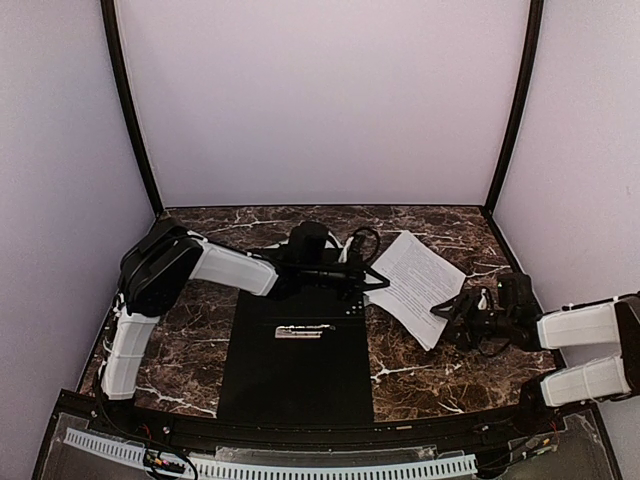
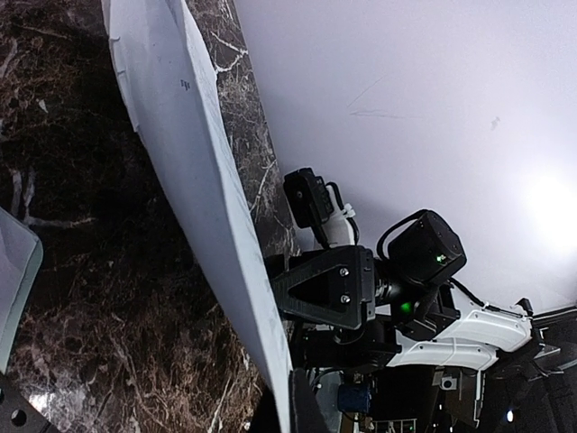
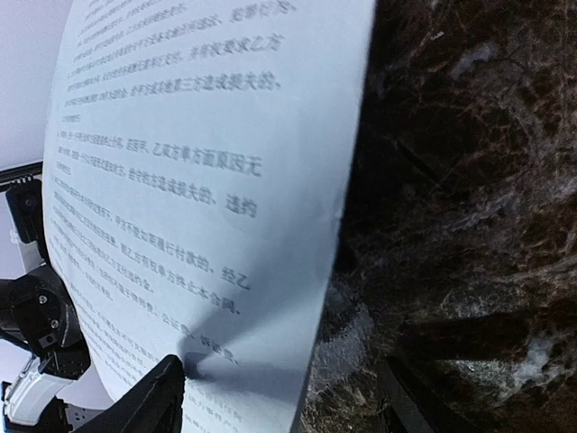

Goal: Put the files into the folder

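One file (image 1: 420, 278), a white sheet of dense black text, lies at an angle on the marble right of centre. My left gripper (image 1: 370, 280) is shut on its left corner. In the left wrist view the file (image 2: 194, 180) runs edge-on from the closed jaws (image 2: 290, 397) and rises off the table. My right gripper (image 1: 452, 316) is open at the sheet's near corner. In the right wrist view the file (image 3: 198, 180) has one fingertip (image 3: 160, 390) over it, and the other finger (image 3: 407, 401) is above bare marble. The folder (image 1: 295, 375) lies open, black inside up, at front centre.
A metal clip bar (image 1: 303, 331) sits on the folder's black inside. A pale greenish translucent corner (image 2: 13, 280) shows at the left edge of the left wrist view. Black frame posts (image 1: 128, 110) and lilac walls enclose the marble table (image 1: 195, 320).
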`<state>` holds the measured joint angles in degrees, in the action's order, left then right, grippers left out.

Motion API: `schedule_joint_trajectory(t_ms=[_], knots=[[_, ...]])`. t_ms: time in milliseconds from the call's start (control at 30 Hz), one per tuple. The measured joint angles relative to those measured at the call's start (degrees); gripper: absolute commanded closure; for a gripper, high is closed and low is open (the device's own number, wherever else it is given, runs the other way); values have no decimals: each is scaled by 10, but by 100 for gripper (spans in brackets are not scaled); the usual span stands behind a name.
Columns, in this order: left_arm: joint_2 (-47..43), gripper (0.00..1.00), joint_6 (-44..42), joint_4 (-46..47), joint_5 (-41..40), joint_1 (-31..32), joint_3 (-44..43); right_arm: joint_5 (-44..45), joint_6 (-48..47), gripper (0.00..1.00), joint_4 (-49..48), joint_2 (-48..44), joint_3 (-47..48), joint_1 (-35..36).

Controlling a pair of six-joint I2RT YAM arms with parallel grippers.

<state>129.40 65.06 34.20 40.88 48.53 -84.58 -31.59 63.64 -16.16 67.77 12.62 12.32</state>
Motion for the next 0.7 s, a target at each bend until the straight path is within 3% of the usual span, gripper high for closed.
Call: schedule_joint_trajectory(t_ms=[367, 600, 700], knots=[[-1, 99, 8, 13, -9, 10, 43, -24, 35, 45, -111, 71, -3, 1], [-3, 99, -3, 9, -14, 9, 53, -31, 50, 74, -146, 64, -5, 3], [-6, 96, -15, -1, -17, 9, 53, -30, 52, 93, -149, 51, -5, 3]])
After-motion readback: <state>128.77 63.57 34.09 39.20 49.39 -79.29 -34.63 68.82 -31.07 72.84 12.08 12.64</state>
